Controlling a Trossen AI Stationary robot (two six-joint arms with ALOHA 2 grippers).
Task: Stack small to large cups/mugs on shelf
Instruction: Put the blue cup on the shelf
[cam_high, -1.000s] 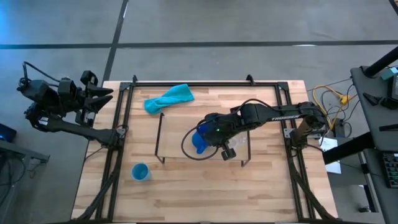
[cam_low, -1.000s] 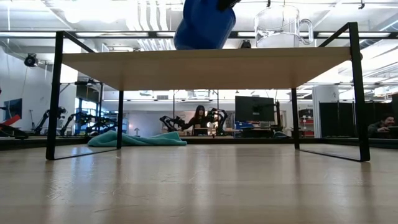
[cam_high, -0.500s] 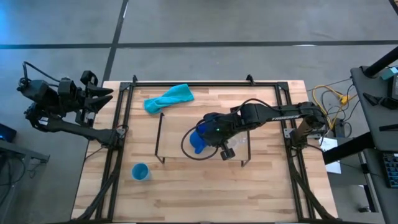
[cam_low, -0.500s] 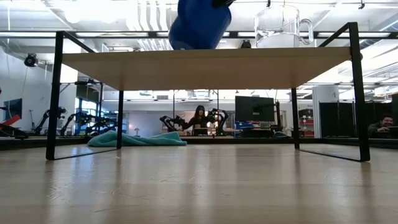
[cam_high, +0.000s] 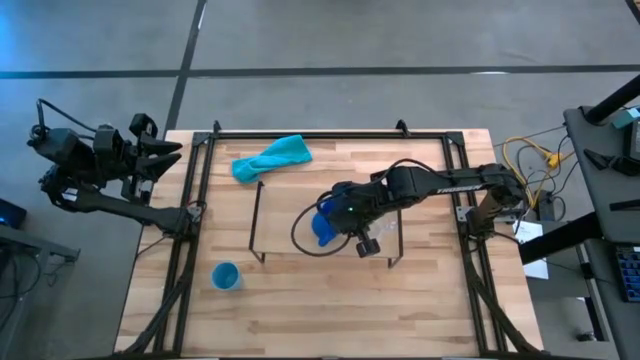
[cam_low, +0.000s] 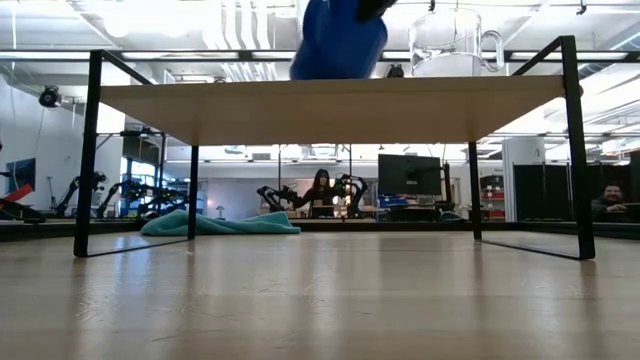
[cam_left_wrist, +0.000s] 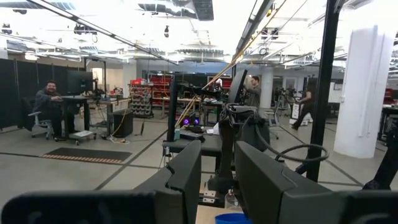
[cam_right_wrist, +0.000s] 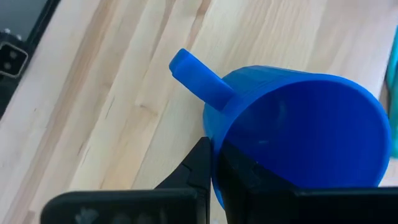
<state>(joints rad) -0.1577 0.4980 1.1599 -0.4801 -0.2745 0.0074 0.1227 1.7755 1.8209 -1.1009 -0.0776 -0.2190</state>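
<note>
Above the shelf, near its middle, the dark-blue mug hangs tilted in the right gripper, whose fingers are clamped on the mug's rim, one inside the wall and one outside, close to the handle; in the low view the mug's underside appears just clear of the board, though contact is hard to judge; seen from overhead the mug sits under the right arm's wrist, over the middle of the table; the clear glass cup stands upright on the shelf toward its right end, apart from the mug; the light-blue cup stands on the table near the front left corner, outside the shelf's legs; a teal cloth lies crumpled near the table's back edge, left of centre; the left gripper waits off the table's back left corner, its fingers parted and holding nothing; beyond the table, people sit and walk in the room behind.
</note>
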